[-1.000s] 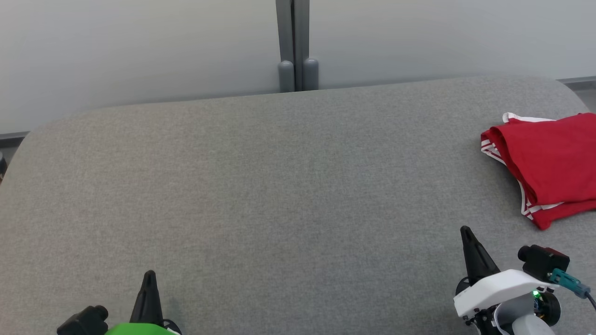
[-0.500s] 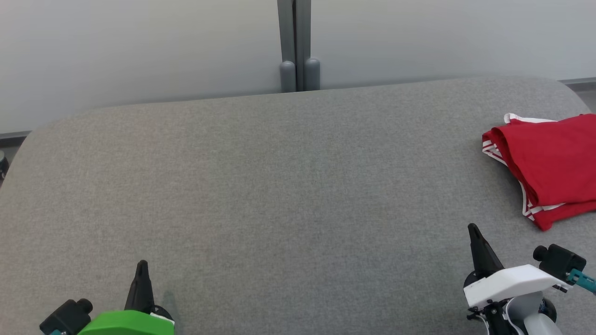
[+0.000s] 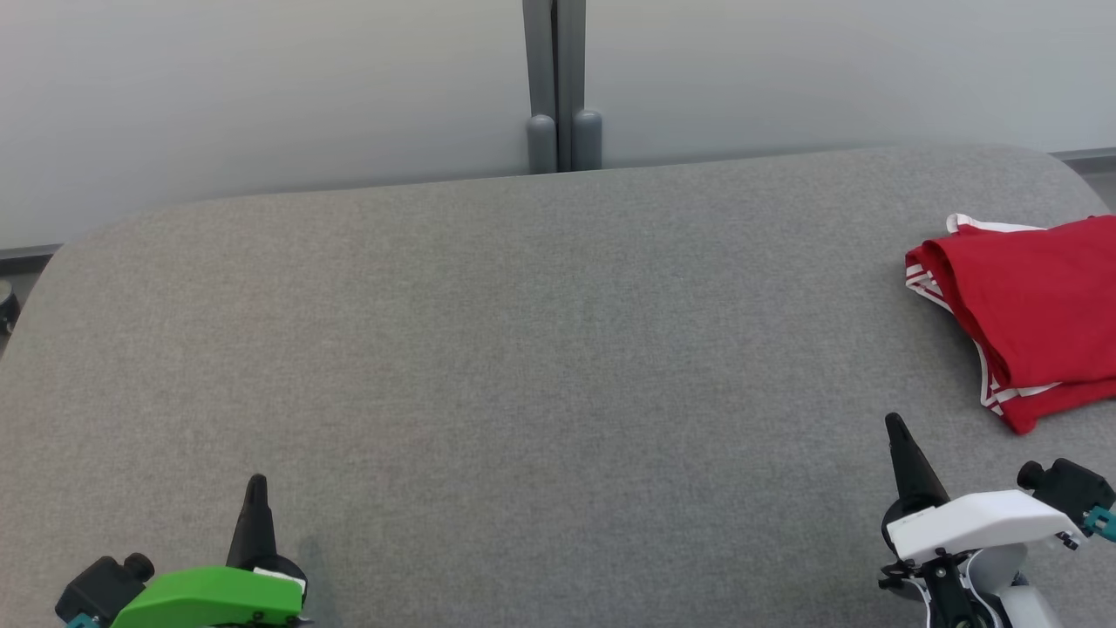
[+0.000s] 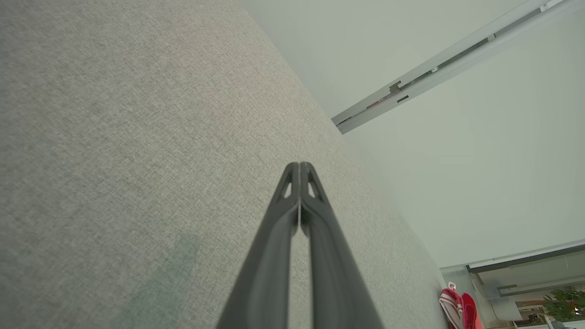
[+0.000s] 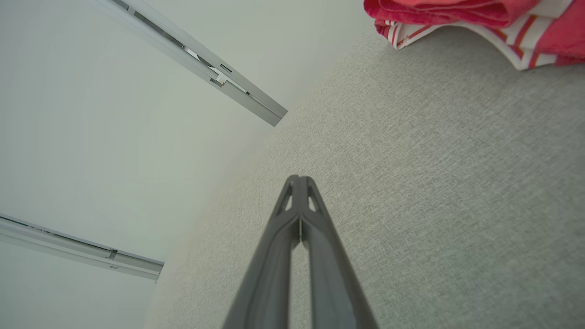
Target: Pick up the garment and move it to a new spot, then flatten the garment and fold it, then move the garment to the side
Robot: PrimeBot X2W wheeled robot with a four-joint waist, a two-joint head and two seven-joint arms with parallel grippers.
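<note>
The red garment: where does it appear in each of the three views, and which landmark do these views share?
Head view: the red garment lies folded at the right edge, at mid-height.
Left wrist view: the red garment is small, in the bottom right corner.
Right wrist view: the red garment runs along the top edge, at the right.
Shared landmark: the grey table on which it lies.

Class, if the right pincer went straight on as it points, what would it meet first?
Probably nothing soon: the shut right pincer points along the grey fabric-covered table, passing left of the folded red garment.
</note>
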